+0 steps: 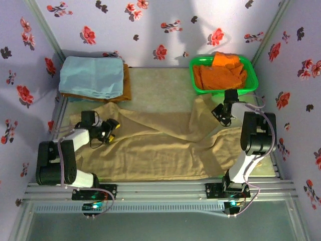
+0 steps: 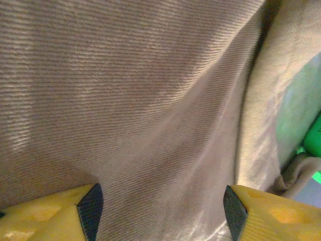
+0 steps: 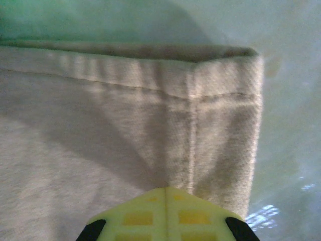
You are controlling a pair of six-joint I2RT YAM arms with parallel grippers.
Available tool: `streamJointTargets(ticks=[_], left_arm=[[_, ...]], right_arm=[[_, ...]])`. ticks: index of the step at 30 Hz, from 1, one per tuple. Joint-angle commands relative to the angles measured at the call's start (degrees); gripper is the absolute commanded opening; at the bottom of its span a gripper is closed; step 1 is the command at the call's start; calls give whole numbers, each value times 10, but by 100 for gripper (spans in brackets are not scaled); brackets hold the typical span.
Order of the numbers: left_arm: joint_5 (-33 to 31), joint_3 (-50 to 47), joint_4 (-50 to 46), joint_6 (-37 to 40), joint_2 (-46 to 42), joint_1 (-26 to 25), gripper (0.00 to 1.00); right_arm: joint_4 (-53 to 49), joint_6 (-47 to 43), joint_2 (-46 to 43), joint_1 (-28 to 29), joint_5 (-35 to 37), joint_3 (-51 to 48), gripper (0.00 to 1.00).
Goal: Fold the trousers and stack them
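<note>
Top external view: tan trousers (image 1: 150, 148) lie spread and rumpled across the middle of the desk (image 1: 160, 80). One leg reaches toward the green basket (image 1: 208, 91) of orange garments (image 1: 223, 70) at the far right. The left claw (image 1: 111, 128) sits low over the trousers' left end, jaws apart above the cloth. The right claw (image 1: 220, 113), jaws together, meets a leg hem; whether it pinches cloth is unclear. A folded light blue cloth (image 1: 93, 75) lies at the far left.

Left arm (image 1: 80, 134) white-and-black; right arm (image 1: 256, 133) alike; pincer fingers (image 2: 40, 216) yellow, pads (image 2: 90, 211) seemingly ribbed black.
</note>
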Motion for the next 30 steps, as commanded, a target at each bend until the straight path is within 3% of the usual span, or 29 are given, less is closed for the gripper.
streamJointTargets(ticks=[1,12,16,20,24,27,30], left_arm=[[14,-24,68,-31,11,-4,70],[51,-46,112,-43,31,-6,72],[50,-61,79,-19,7,-3,72],[42,-75,31,4,-32,17,72],[28,-56,-5,-5,-73,30,72],[-2,-13,-57,3,-103,9,72],[-66,43,-123,23,-120,-38,72]], right_arm=[[-33,23,-8,-25,39,-14,0],[-34,32,-129,-180,38,-137,0],[-38,32,-178,-221,40,-160,0],[-34,24,-181,-230,-20,-142,0],[-39,32,-226,-184,-43,-127,0],[-30,27,-272,-83,-21,-119,0],[-33,22,-257,26,6,-88,0]])
